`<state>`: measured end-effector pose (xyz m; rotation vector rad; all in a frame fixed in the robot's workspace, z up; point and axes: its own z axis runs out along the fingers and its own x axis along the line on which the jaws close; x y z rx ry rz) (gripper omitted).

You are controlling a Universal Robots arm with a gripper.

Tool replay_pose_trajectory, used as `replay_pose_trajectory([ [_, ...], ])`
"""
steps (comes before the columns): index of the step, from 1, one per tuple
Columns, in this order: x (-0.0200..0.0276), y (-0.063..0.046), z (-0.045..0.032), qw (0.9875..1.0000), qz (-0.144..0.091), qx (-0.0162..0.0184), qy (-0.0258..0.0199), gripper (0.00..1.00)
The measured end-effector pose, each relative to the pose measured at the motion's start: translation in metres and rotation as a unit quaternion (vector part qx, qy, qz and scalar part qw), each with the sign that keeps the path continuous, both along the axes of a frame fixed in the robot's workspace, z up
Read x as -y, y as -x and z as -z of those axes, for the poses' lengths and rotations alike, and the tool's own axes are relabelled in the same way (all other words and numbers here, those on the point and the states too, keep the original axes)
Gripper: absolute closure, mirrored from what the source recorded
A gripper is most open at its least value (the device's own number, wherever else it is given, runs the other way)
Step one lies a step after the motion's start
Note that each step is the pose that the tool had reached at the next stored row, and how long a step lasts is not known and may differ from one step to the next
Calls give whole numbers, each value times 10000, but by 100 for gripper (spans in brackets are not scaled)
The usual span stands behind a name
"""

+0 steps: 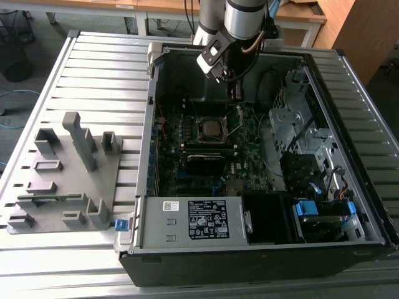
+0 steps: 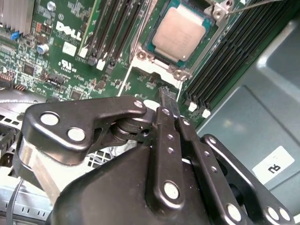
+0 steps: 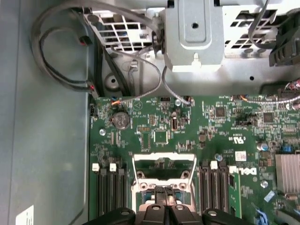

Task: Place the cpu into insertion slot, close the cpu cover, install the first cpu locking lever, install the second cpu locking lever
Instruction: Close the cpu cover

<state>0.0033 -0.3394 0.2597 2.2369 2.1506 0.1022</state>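
The cpu (image 2: 179, 32), a silver-topped square chip, lies in the insertion slot (image 2: 154, 50) on the green board. In the exterior view the slot (image 1: 209, 128) sits mid-board inside the open computer case. The cpu cover (image 3: 164, 158), a thin silver frame, stands lifted off the slot; the board shows through its cut-out. My gripper (image 2: 168, 96) is shut with nothing between its thin black fingers. Its tips hover at the cover's edge (image 2: 157, 75), beside the cpu; I cannot tell if they touch. A thin wire lever (image 2: 255, 4) sticks out past the slot's far corner.
Long black memory slots (image 2: 117, 28) flank the socket on both sides. Grey cables (image 3: 61, 70) and a metal drive cage (image 3: 194, 35) lie beyond the board. The case wall (image 1: 149, 124) stands toward the exterior view's left, with a grey fixture plate (image 1: 65, 180) outside it.
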Motion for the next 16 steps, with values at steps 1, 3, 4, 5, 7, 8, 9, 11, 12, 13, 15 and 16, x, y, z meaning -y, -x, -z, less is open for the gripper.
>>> replay_pose_trajectory([
  [1, 0, -20, 0, 10000, 0, 0, 0, 89],
  [3, 0, -56, 0, 10000, -1, 0, 1, 89],
  [4, 0, -74, -1, 10000, -1, -1, 1, 89],
  [5, 0, -92, 0, 10000, 0, 0, 0, 89],
  [7, 0, -131, 1, 10000, 0, 0, 0, 89],
  [8, 0, -149, 1, 10000, 0, 0, -1, 89],
  [9, 1, -168, 1, 10000, 0, 0, 0, 89],
  [11, 1, -204, 1, 10000, 0, 0, 0, 89],
  [12, 2, -222, 1, 10000, 0, 0, -1, 89],
  [13, 2, -241, 1, 10000, 0, 0, 0, 89],
  [15, 2, -279, 0, 10000, -1, 0, 0, 89],
  [16, 2, -302, 0, 10000, 0, 0, 0, 89],
])
